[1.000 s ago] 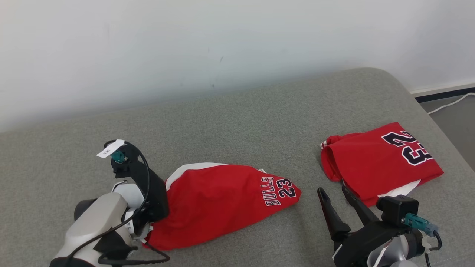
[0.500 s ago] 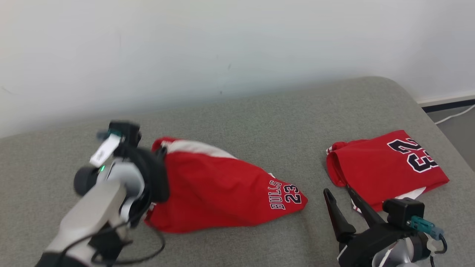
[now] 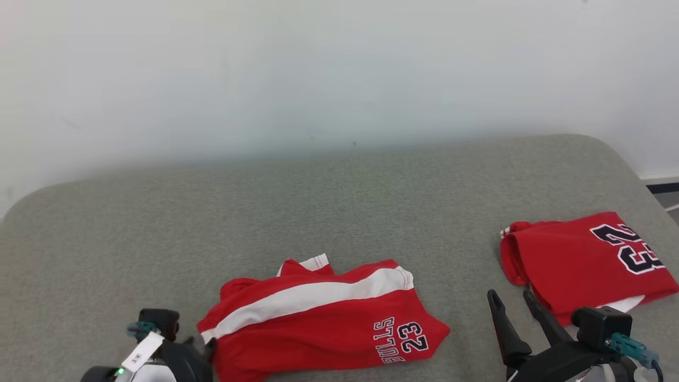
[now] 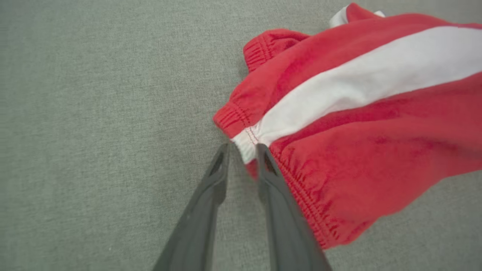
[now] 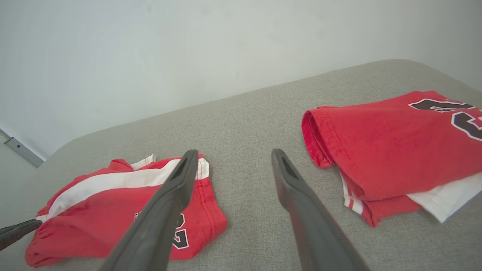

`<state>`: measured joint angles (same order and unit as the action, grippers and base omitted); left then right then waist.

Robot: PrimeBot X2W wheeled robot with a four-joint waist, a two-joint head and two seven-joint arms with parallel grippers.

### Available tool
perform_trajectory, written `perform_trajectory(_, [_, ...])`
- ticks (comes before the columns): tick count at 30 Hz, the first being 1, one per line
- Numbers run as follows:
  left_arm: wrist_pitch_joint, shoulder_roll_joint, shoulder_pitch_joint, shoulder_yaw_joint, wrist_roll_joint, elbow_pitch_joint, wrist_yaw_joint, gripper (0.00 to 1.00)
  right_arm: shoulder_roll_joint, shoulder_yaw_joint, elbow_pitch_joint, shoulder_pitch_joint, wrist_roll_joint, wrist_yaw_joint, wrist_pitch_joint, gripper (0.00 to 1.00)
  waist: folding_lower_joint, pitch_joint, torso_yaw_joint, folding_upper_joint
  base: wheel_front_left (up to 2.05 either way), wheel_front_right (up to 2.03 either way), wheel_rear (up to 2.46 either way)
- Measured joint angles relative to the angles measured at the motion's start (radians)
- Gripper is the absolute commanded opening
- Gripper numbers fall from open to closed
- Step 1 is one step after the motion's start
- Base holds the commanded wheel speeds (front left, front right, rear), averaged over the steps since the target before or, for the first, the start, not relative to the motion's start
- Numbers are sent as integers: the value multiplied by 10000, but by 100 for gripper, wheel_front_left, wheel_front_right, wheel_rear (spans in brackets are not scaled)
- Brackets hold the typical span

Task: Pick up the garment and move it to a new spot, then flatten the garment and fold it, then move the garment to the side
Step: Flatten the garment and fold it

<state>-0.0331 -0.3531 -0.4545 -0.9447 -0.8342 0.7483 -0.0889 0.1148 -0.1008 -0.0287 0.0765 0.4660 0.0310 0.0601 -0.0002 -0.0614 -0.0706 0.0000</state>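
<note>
The garment [image 3: 318,318] is a pair of red shorts with a white side stripe and "BULLS 23" lettering. It lies folded over on the grey cushion [image 3: 339,212], stripe on top. My left gripper [image 3: 208,344] is at its left waistband end. In the left wrist view, the left gripper [image 4: 243,148] has its fingers narrowly parted, with the white waistband corner of the shorts [image 4: 357,131] at the tips. My right gripper [image 3: 510,294] stands open over bare cushion to the right of the shorts. The right wrist view has the right gripper [image 5: 234,152] empty and the shorts [image 5: 113,203] at lower left.
A folded red jersey [image 3: 583,265] with a dark "23" lies at the right end of the cushion, just beyond my right gripper; it is also in the right wrist view as the jersey [image 5: 384,143]. A pale wall [image 3: 339,69] rises behind the cushion. The cushion's right edge drops to the floor.
The head camera has tilted. My left gripper has carried the shorts' waist edge over toward the near side, so the white stripe now faces up, and its fingers have parted. The right arm holds still.
</note>
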Motion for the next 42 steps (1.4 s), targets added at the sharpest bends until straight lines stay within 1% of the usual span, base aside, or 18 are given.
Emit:
perform_trajectory(7, [546, -493, 451, 550, -59, -786, -278, 100, -19, -102, 33, -37, 2, 2, 17, 100, 0, -102, 326, 1, 0, 0, 0])
perform_trajectory(14, [1902, -786, 1065, 1396, -17, -1969, -355, 100, -50, 98, -13, -274, 96, 42, -92, 100, 1, -288, 344, 0, 0, 0, 0])
perform_trajectory(17, [2598, -788, 1573, 1919, 157, -2224, -355, 100, -21, 205, -56, -324, 94, 42, -270, 100, 2, -409, 341, 1, 0, 0, 0])
perform_trajectory(20, [2821, -587, 2007, 2610, 343, -2443, -355, 100, 6, 328, -96, -281, 92, 44, -462, 100, 1, -540, 370, 0, 0, 0, 0])
perform_trajectory(26, [2901, 188, 3269, 5244, 533, -2550, -355, 100, -21, 504, -157, -189, 100, 58, -815, 100, 1, -780, 509, 0, 0, 0, 0])
perform_trajectory(28, [2897, 504, 3702, 5963, 579, -2838, -355, 100, -98, 589, -157, -175, 251, 109, -915, 100, 1, -846, 577, 0, 0, 0, 0])
perform_trajectory(30, [2892, 738, 4104, 6443, 694, -3296, -355, 100, -163, 585, -165, -138, 297, 138, -930, 100, 1, -905, 645, 0, 0, 0, 0])
perform_trajectory(33, [2890, 790, 4646, 6458, 1110, -4013, -355, 100, -207, 483, -276, -9, 355, 130, -938, 100, 1, -976, 726, 0, 0, 0, 0])
perform_trajectory(37, [2890, 677, 5303, 6203, 1588, -4635, -355, 100, -207, 217, -366, -12, 355, 38, -765, 100, 1, -1004, 731, 0, 0, 0, 0])
perform_trajectory(39, [2890, 616, 5497, 6107, 1952, -4890, -355, 100, -198, 215, -399, -12, 353, 38, -725, 100, 1, -1005, 722, 0, 0, 0, 0])
perform_trajectory(42, [2890, 604, 5566, 6201, 2182, -5258, -355, 100, -173, 211, -424, -12, 353, 38, -683, 100, 1, -1001, 710, 0, 0, 0, 0])
